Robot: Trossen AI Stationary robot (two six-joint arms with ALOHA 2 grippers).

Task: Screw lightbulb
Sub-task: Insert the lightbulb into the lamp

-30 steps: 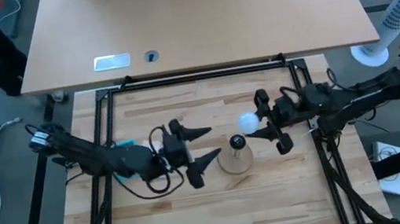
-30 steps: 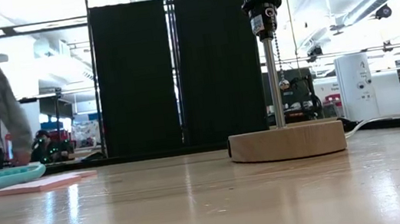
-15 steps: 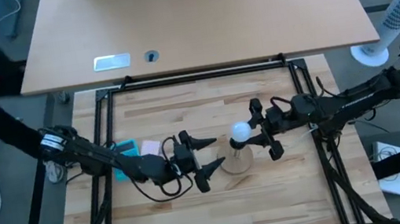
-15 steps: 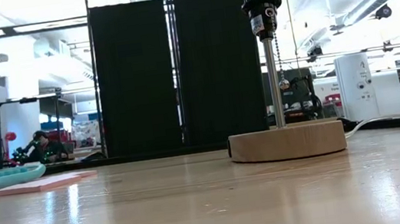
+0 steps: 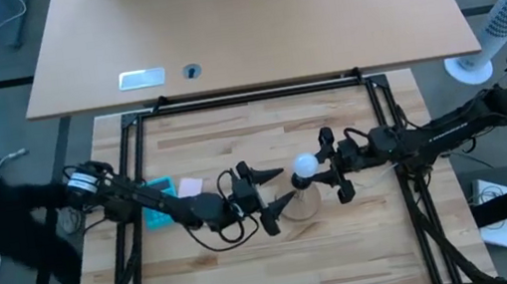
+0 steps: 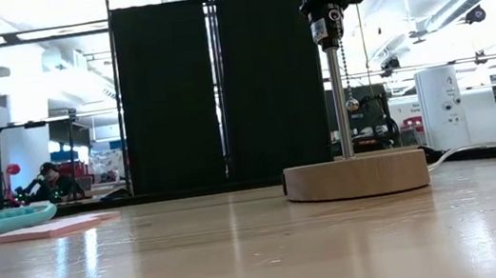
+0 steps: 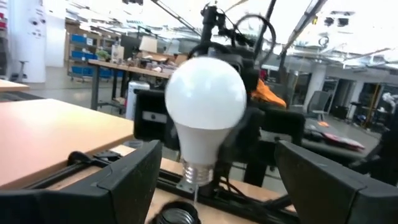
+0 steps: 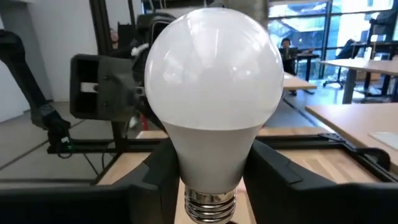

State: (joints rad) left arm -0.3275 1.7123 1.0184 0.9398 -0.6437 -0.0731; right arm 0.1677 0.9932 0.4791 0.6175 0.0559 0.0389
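The right gripper is clamped on the lightbulb, holding it around the narrow neck just above the screw base, with the white globe projecting past the fingertips. In the high view the lightbulb sits just above and slightly to the right-arm side of the socket, which tops a thin post rising from the round wooden base. The bulb's long axis stands close to vertical, globe up and threads down, as the left wrist view shows: the screw base hangs directly above the dark socket mouth, apart from it, not yet entered. This vertical alignment of thread to socket is the relation on which the coming move depends; judged from these views, a short descent along the post's axis is required before any turning can engage. The left gripper stands wide, holding nothing, its fingers spread on the opposite side of the socket from the right gripper, high above the wooden base. The right arm is the one in contact with the lightbulb; the left is merely adjacent.
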